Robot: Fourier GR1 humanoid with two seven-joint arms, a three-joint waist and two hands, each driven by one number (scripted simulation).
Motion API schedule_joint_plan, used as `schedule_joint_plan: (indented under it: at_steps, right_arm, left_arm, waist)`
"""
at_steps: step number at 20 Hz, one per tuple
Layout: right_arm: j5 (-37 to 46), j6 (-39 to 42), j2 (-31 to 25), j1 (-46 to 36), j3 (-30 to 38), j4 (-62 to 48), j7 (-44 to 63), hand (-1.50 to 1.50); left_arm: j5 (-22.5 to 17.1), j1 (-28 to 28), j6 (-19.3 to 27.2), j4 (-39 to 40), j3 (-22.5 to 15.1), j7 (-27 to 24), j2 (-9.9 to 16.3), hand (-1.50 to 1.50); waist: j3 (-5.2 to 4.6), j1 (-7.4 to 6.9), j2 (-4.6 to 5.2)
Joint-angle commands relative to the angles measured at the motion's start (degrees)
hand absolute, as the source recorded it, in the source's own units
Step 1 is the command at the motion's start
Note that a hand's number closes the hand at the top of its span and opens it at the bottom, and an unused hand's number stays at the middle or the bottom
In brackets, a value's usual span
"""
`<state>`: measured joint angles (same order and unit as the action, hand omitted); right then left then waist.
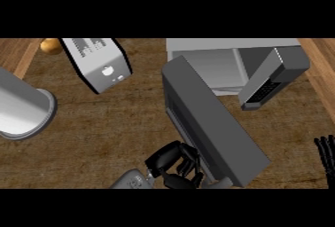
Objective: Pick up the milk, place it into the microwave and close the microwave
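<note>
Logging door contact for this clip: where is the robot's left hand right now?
In the head view the left hand is low, left of centre, fingers curled against the open microwave door, near its lower end.

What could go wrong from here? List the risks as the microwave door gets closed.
1. The left hand sits against the lower end of the open microwave door; curled fingers could slip off the edge, leaving the door ajar.
2. The milk shows nowhere; what can be seen of the microwave cavity looks bare, so closing could come too early.
3. The right hand rests at the right edge, near the door's outer end, and could get brushed.
</note>
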<state>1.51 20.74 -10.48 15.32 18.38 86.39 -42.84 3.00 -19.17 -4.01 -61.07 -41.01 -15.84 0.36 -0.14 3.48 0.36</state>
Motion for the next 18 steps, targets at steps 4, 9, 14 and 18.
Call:
schedule_joint_plan:
  at_steps: [4, 9, 14, 18]
  right_arm:
    - [-5.4, 5.6, -3.2, -0.5, 0.1, 6.1, 3.1, -1.50]
    - [-5.9, 3.8, -2.7, -2.0, -1.2, 10.7, 3.4, -1.50]
    - [-8.5, 7.2, -5.7, -2.7, -2.1, 12.3, 5.5, -1.50]
    - [-11.1, 8.2, -6.6, -2.6, -2.2, 14.1, 7.1, -1.50]
  left_arm:
    - [-10.7, -8.1, 14.7, 5.6, -11.6, 3.1, -0.3, 1.50]
    - [-14.5, -7.8, 24.3, 4.2, -16.1, 2.8, -0.3, 1.50]
    - [-20.0, -12.3, 29.5, 2.8, -14.1, 1.7, -0.3, 1.50]
    - [-24.5, -14.4, 32.6, 1.8, -10.9, -3.1, -0.3, 1.50]
  waist:
    - [-0.12, 2.83, 0.49]
    - [-0.25, 5.00, 0.71]
    - [-0.36, 6.97, 1.22]
    - [-0.54, 8.65, 1.66]
